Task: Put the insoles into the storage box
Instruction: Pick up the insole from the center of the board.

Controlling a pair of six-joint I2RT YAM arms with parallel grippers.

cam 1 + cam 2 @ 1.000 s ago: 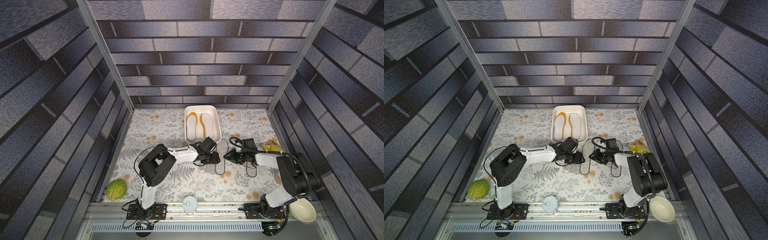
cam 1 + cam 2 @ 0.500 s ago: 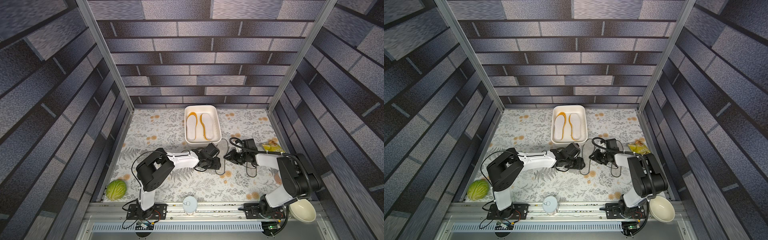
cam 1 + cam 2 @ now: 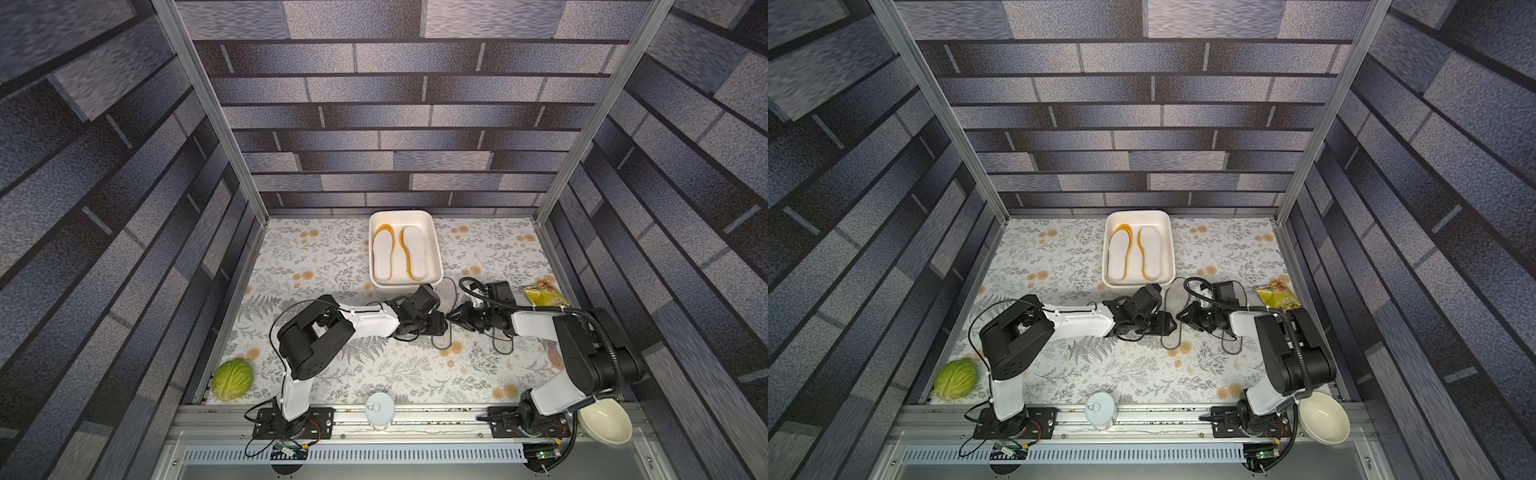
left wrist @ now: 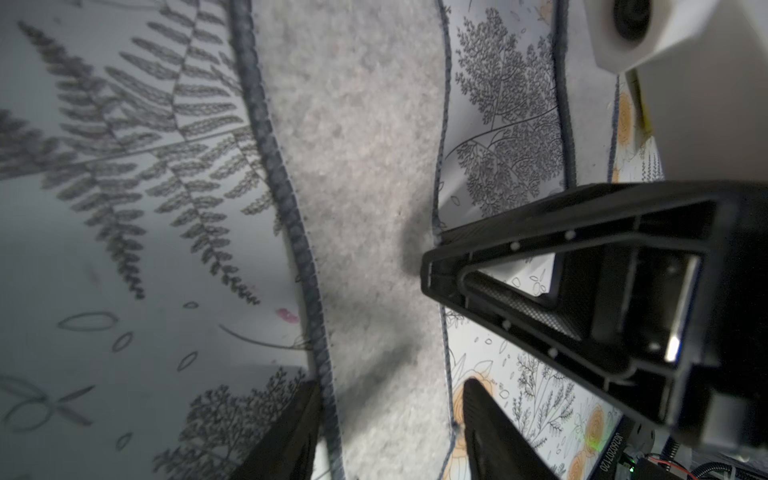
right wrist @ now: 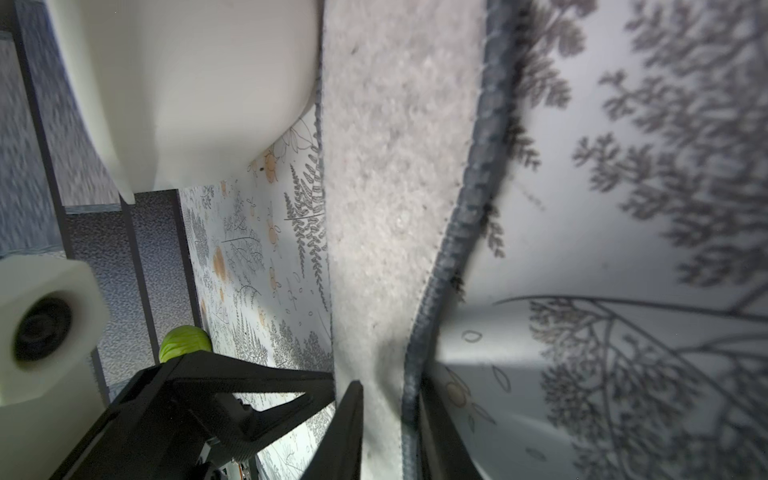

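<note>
Grey felt insole w/ dark edging (image 3: 1174,293) is lying on floral table (image 3: 1059,266), just beside white plastic storage box (image 3: 1105,249). Left gripper (image 4: 392,384) is straddling its waist, fingers spread. Right gripper (image 5: 388,390) is sitting narrow over edging; can't tell if gripping. Prob. light, floppy: pinch edge.

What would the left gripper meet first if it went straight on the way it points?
Most likely the grey felt insole under it. The left gripper straddles its width, so the fingers may touch the tablecloth at its edges first. Depth is unclear.
</note>
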